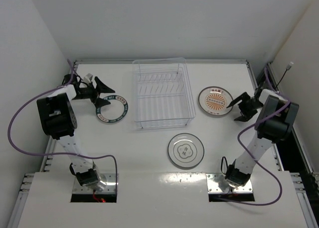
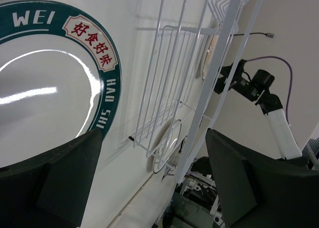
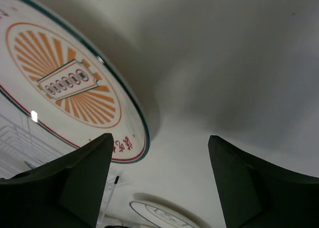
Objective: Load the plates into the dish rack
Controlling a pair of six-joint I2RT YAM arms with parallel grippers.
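Note:
The dish rack (image 1: 163,94), a pale wire basket, stands at the table's middle back and holds no plate. The teal-rimmed plate (image 1: 112,109) lies flat to its left; my left gripper (image 1: 101,92) is open just left of it, one finger over its rim (image 2: 60,88). The orange sunburst plate (image 1: 215,100) lies to the rack's right; my right gripper (image 1: 238,106) is open at its right edge, the plate (image 3: 65,83) close in the right wrist view. The white grey-ringed plate (image 1: 185,150) lies in front of the rack.
White walls close in the table at back and sides. Raised metal rails run along the table edges (image 1: 259,78). Purple cables (image 1: 20,113) loop off both arms. The rack wires (image 2: 169,78) show close in the left wrist view.

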